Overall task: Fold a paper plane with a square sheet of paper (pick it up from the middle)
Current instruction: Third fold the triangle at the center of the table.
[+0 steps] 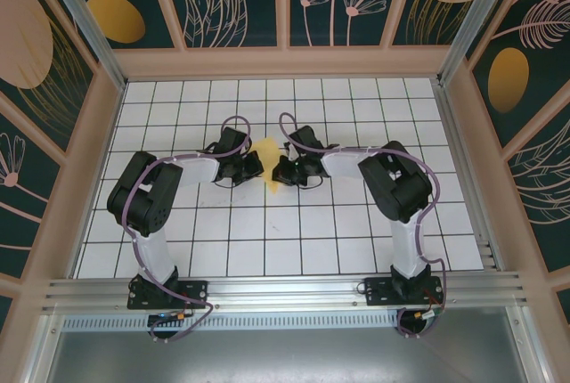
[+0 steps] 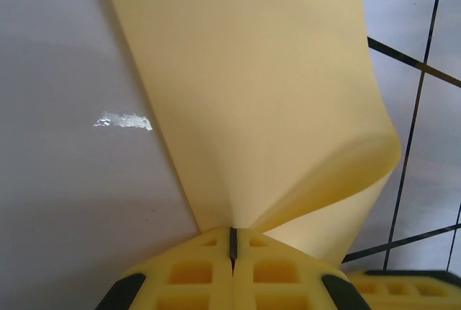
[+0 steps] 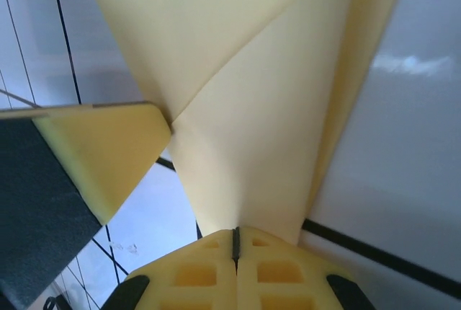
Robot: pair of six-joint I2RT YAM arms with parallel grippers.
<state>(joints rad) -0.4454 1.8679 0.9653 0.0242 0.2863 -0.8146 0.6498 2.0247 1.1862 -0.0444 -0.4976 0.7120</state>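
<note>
Reads as a robotics lab test cell rather than a home or a shop. Boxed in at the upper left, top and right of the frame by wall panels (image 1: 230, 0) printed with teal-and-gold leaf patterns, framed in pale beams and aluminium posts (image 1: 78, 11). Floored with a white table (image 1: 267, 249) ruled in a black grid. Fitted along the bottom of the frame with an aluminium rail (image 1: 285, 291), carrying two bolted machines, left arm (image 1: 142, 198) and right arm (image 1: 396, 185), trailing purple cables (image 1: 233, 119). Closed off below by bare sheet metal (image 1: 285, 356).
</note>
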